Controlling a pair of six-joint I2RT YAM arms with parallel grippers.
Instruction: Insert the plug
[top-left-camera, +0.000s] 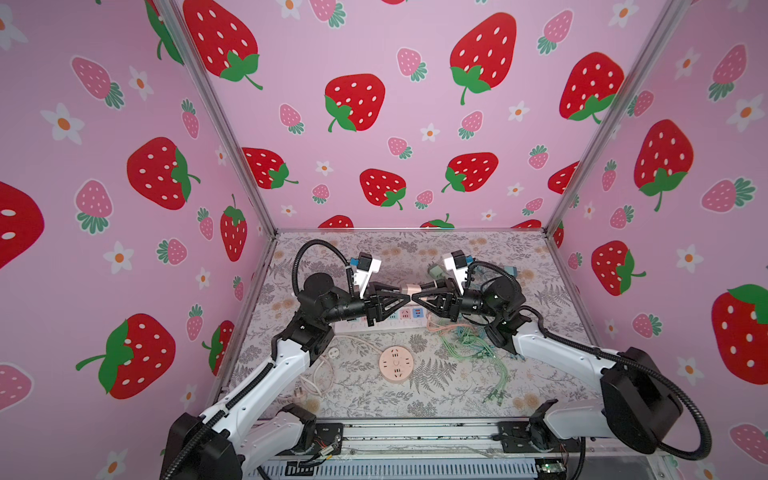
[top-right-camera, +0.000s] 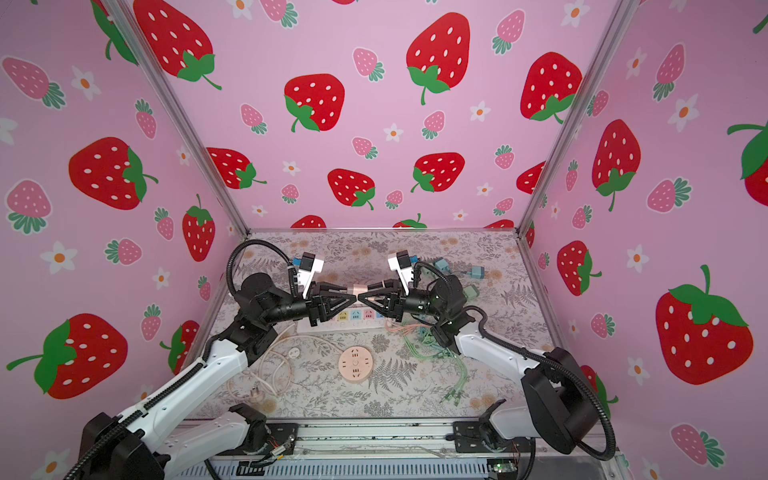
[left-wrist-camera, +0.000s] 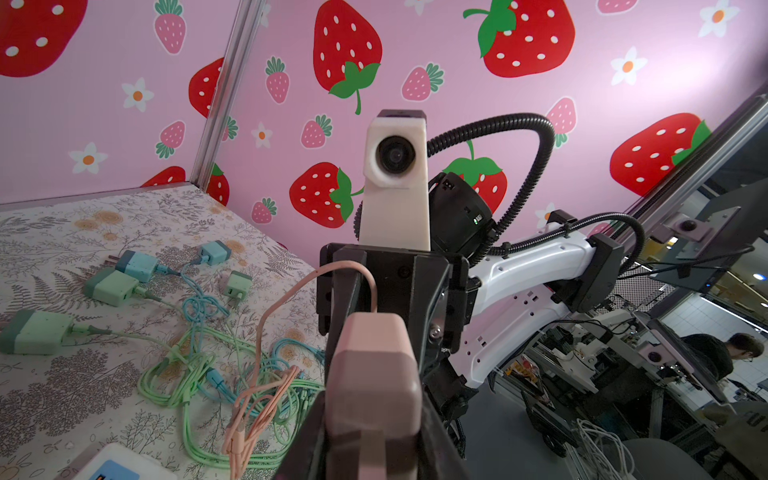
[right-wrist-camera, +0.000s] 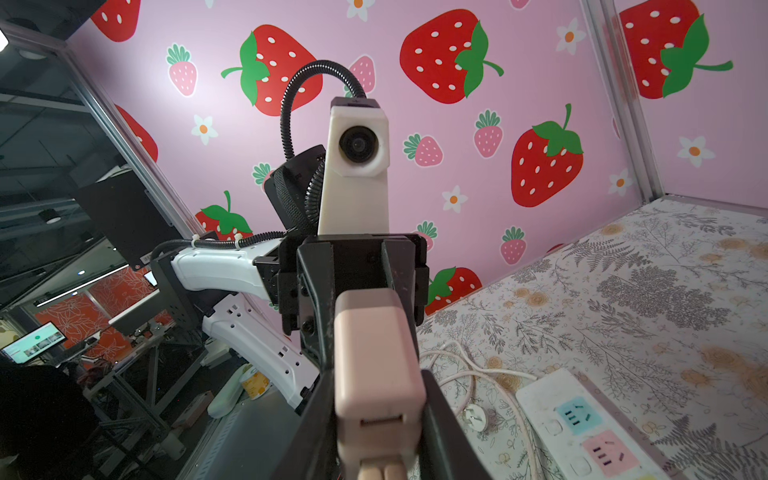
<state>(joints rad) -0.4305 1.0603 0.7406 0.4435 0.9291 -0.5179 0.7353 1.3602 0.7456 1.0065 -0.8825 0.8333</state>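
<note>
Pink plug: The pink plug is up in the air in the middle, right over the white power strip. It does not touch the strip and is not in any hole yet.
Left tool: The left tool is squeezed onto one end of the pink plug. The left wrist view shows the pink block sitting tight in its grip.
Right tool: The right tool is squeezed onto the other end of the same plug. So both tools hold it at once.
Pink cord: A thin pink cord comes out of the end by the right tool. It hangs down to a messy pile of cords on the tabletop.
How it feels: I think the plug is small, light and hard. Its smooth sides could slip or twist. The cord is soft and floppy and may tug on it a little.
Where to hold: The two flat sides of the block look best, near the middle. Keep off the cord end and the end with the metal pins. I cannot see the pins here.
Arms: Both arms reach in from the front with bent elbows. The tools lie almost flat and point at each other, tip to tip.
Next: I think one tool must let go. Then the other can turn the plug down to a hole in the strip.
</note>
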